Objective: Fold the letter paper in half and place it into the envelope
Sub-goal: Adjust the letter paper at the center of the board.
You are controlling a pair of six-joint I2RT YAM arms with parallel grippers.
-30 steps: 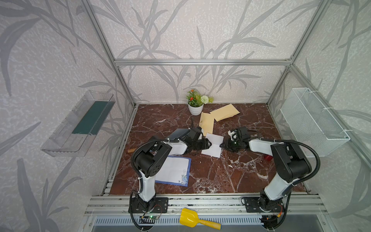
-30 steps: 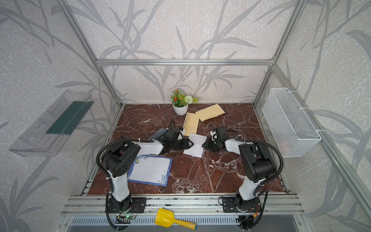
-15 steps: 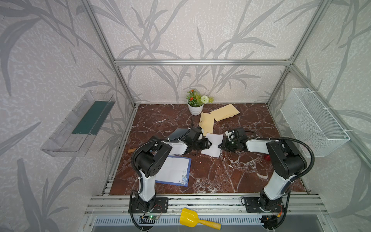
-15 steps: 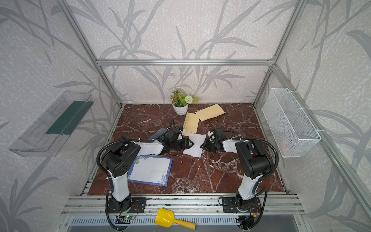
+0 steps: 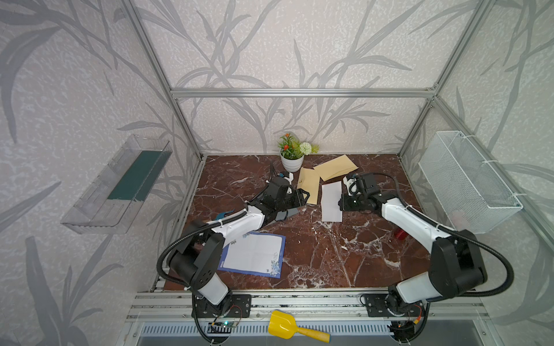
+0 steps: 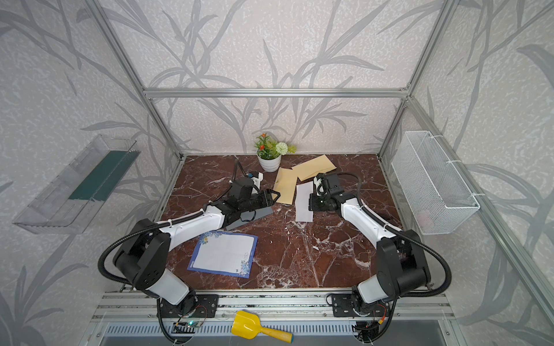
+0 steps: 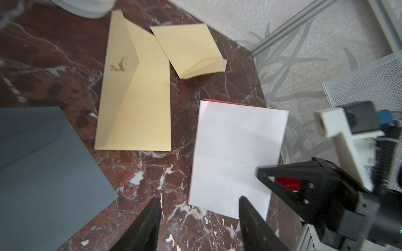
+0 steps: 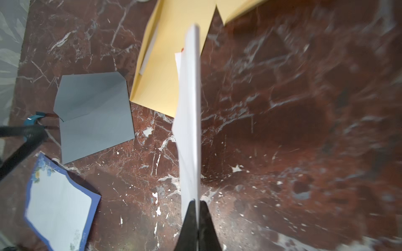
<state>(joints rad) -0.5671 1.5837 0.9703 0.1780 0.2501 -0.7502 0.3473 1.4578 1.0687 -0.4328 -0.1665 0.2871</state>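
Note:
The folded white letter paper (image 5: 331, 202) (image 6: 304, 202) hangs edge-on in the right wrist view (image 8: 189, 121), a red edge showing beneath it. My right gripper (image 5: 341, 202) (image 8: 197, 203) is shut on the paper's right edge. My left gripper (image 5: 302, 196) (image 7: 198, 198) is open with nothing between its fingers, just left of the paper (image 7: 235, 156). An open tan envelope (image 5: 308, 185) (image 7: 134, 104) lies flat between the left gripper and the paper. A grey envelope (image 5: 284, 214) (image 8: 93, 115) with its flap open lies partly under the left arm.
A second tan envelope (image 5: 335, 167) lies behind the paper, beside a potted plant (image 5: 291, 161). A blue-bordered sheet (image 5: 253, 254) lies at the front left. A small red object (image 5: 398, 233) sits under the right arm. A wire basket (image 5: 467, 179) hangs on the right wall.
My right gripper has closed on the paper's right edge. The paper has shifted right and back, away from the left gripper. The left arm has risen.

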